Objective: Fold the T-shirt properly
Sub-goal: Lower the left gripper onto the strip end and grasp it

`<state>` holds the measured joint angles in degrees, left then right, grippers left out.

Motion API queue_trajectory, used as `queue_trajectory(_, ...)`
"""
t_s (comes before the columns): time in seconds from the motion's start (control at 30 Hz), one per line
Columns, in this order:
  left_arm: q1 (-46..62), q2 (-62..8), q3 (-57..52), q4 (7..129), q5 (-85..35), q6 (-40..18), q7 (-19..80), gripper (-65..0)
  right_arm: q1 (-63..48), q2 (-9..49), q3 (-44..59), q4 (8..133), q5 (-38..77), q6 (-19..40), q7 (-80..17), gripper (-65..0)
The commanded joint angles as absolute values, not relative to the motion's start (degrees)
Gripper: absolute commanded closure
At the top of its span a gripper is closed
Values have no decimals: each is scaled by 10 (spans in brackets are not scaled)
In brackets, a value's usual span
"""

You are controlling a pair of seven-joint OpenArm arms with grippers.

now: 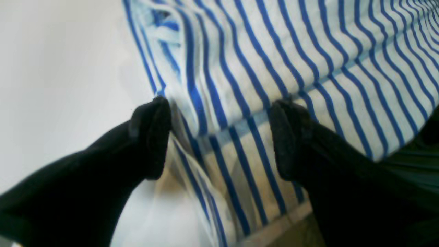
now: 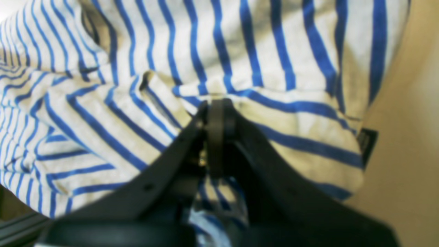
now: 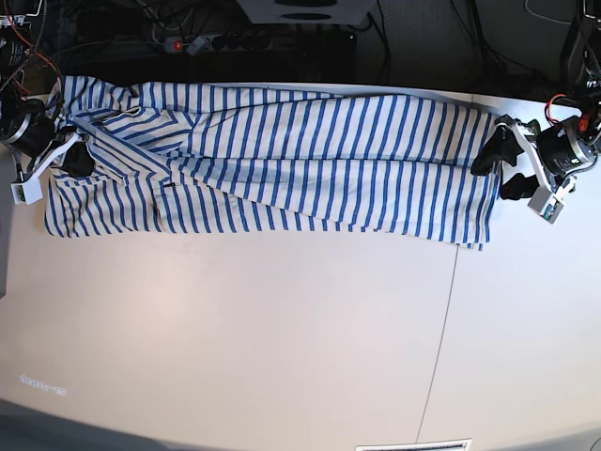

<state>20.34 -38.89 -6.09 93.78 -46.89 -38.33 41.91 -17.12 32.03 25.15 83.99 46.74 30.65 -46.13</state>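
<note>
My left pincer [image 1: 219,137] gapes wide at the T-shirt [image 3: 282,155] hem; my right pincer [image 2: 216,113] is clamped, seemingly pinching striped cloth.

Base view: overhead, straight down on the whole table [image 3: 282,329], far off.
Left wrist view: behind the left gripper [image 1: 219,137], looking past its fingertips, very close to the T-shirt [image 1: 274,51].
Right wrist view: same mounting behind the right gripper [image 2: 216,113], close.
Shared by all three views: the striped cloth.

A white table [image 3: 282,338] carries the partly folded T-shirt [image 3: 310,160].
</note>
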Motion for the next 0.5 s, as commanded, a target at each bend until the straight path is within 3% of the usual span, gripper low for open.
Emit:
queue_trajectory(0.0, 194, -400, -62, 935, -473, -378, 409, -472, -167, 333, 256, 847, 476, 345, -452, 0)
queue_trajectory(0.47, 152, -400, -56, 844, -473, -377, 419, -472, -167, 333, 256, 847, 476, 345, -452, 0)
